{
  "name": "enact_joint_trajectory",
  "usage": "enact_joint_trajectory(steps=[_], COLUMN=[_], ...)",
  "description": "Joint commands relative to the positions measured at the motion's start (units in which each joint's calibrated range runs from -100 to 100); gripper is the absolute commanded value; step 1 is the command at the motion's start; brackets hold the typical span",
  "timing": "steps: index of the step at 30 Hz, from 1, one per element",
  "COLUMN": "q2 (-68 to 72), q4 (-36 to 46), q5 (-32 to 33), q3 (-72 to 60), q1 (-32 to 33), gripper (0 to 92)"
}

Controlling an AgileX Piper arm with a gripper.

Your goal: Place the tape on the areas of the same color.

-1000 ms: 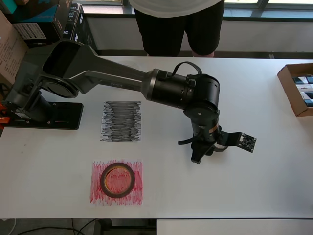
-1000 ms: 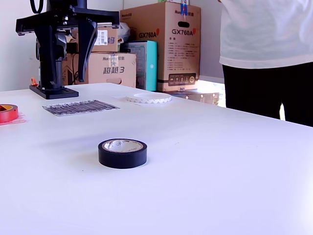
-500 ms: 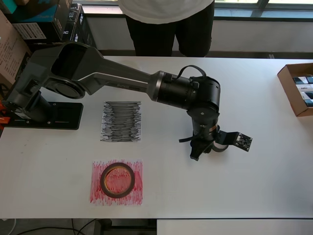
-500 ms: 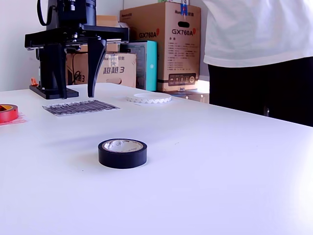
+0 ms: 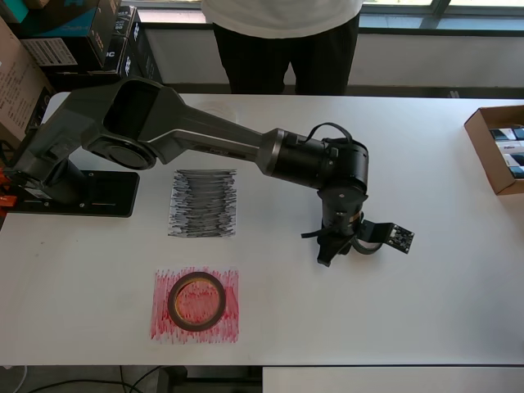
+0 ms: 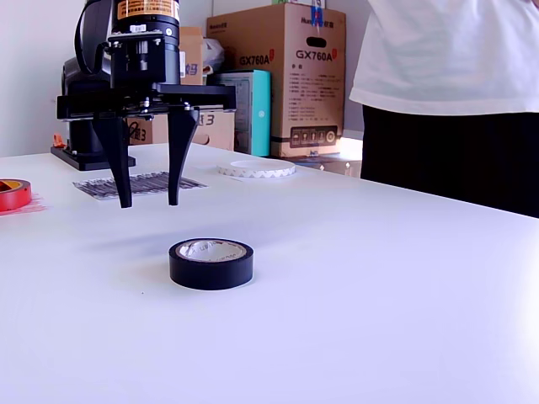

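The small black tape lies flat on the white table, in front of my gripper in the exterior view. The gripper is open and empty, with its fingertips pointing down just above the table. In the overhead view the gripper mostly hides this roll. The reddish-brown tape lies on the red-scribbled sheet; it also shows at the exterior view's left edge. The white tape lies at the far side, faint in the overhead view; its white sheet blends with the table. The black-scribbled sheet is bare.
An open brown cardboard box sits at the overhead view's right edge. The arm's black base is at the left. A person stands at the table's far edge. Cartons are stacked behind the table.
The gripper has come down close to the table and moved toward the exterior view's right, nearer the black tape. It stays open. The person has shifted.
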Motion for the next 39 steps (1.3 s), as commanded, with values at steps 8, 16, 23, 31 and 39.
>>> enact_joint_trajectory(steps=[8,16,23,31,39], q2=[0.21,0.86,3.48,5.26,5.91], q4=[-5.35,-10.18,-11.97,-11.97,-11.97], q5=[4.94,6.66,8.13,8.13,8.13], q3=[-4.18,-4.27,-4.27,-4.36,-4.73], q1=[0.06,-0.01,-0.25,0.14,0.38], gripper=[46.4,46.3,46.3,46.2,46.2])
